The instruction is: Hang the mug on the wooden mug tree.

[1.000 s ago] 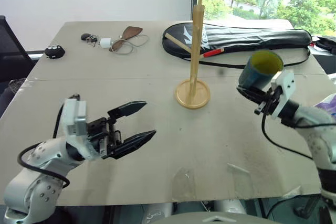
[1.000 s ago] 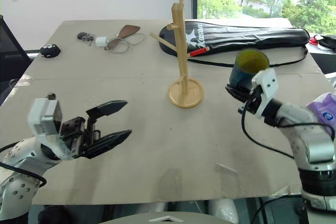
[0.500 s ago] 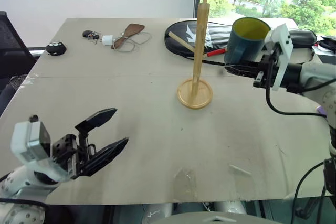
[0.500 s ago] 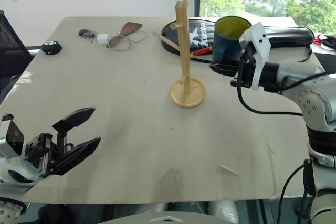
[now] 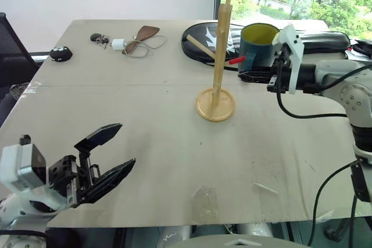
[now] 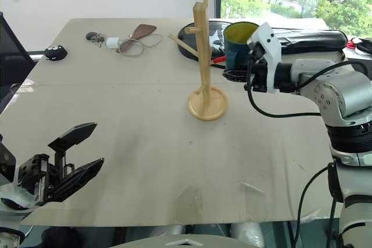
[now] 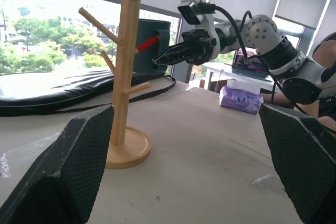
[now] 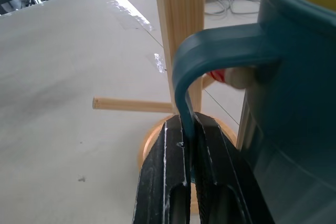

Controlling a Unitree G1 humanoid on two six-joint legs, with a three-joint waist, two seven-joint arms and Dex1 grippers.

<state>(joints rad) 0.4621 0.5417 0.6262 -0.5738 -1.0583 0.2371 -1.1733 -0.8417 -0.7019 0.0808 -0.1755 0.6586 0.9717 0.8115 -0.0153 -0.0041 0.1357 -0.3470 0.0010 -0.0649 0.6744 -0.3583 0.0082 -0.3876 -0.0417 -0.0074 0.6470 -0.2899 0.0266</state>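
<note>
The dark teal mug (image 5: 259, 45) with a yellow-green inside hangs upright in the air, just right of the wooden mug tree (image 5: 220, 45). My right gripper (image 8: 189, 145) is shut on the lower part of its loop handle (image 8: 220, 45). In the right wrist view the red-tipped peg (image 8: 218, 76) shows through the handle loop; I cannot tell whether it passes through. The tree's round base (image 5: 215, 104) rests mid-table. My left gripper (image 5: 125, 143) is open and holds nothing, well above the near left corner, far from the tree.
A long black racket bag (image 5: 302, 42) lies behind the tree and mug. Keys, a white charger with cable and a brown object (image 5: 142, 35) sit at the far left, near a black device (image 5: 60, 55). A purple tissue pack (image 7: 239, 98) lies off to the right.
My right gripper has carried the mug up and leftwards from the table's right side to the red-tipped peg. My left gripper has drawn back toward the near left corner, still open.
</note>
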